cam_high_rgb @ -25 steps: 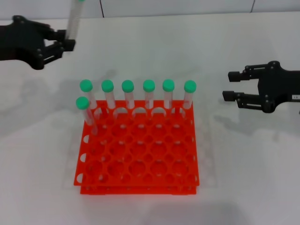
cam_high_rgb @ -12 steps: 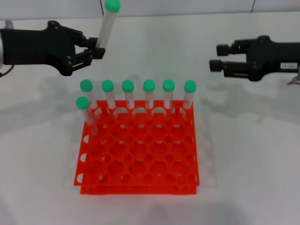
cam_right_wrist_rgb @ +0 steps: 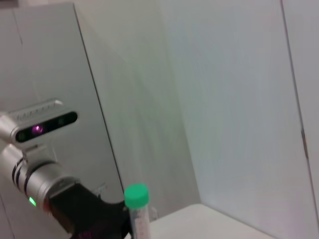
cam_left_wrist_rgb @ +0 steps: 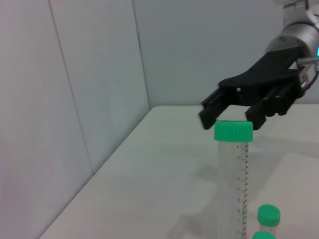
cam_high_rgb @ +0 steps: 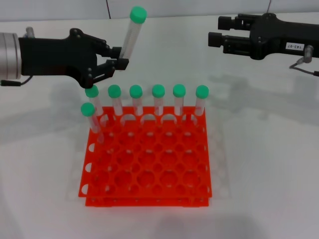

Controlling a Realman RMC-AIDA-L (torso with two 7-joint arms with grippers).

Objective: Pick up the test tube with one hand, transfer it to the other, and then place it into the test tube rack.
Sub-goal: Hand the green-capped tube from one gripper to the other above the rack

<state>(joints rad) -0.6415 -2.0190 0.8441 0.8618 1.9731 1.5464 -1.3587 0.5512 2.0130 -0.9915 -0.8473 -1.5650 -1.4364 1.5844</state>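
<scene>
My left gripper (cam_high_rgb: 117, 57) is shut on the lower part of the test tube (cam_high_rgb: 132, 32), a clear tube with a green cap, and holds it raised and tilted above the rack's back left corner. The tube also shows in the left wrist view (cam_left_wrist_rgb: 233, 169) and in the right wrist view (cam_right_wrist_rgb: 138, 211). My right gripper (cam_high_rgb: 217, 32), with a white label strip, is open and empty, raised at the back right, fingers pointing left toward the tube; it also shows in the left wrist view (cam_left_wrist_rgb: 227, 117). The orange-red test tube rack (cam_high_rgb: 148, 162) stands at the table's middle.
Several green-capped tubes (cam_high_rgb: 158, 101) stand in the rack's back row, and one more (cam_high_rgb: 89, 117) stands at the left of the second row. The white table (cam_high_rgb: 269, 164) spreads around the rack. A pale wall (cam_left_wrist_rgb: 89, 74) stands behind the table.
My left gripper has carried the tube to the right, toward the middle, now over the rack's back left corner. My right gripper has risen and moved back and left toward it.
</scene>
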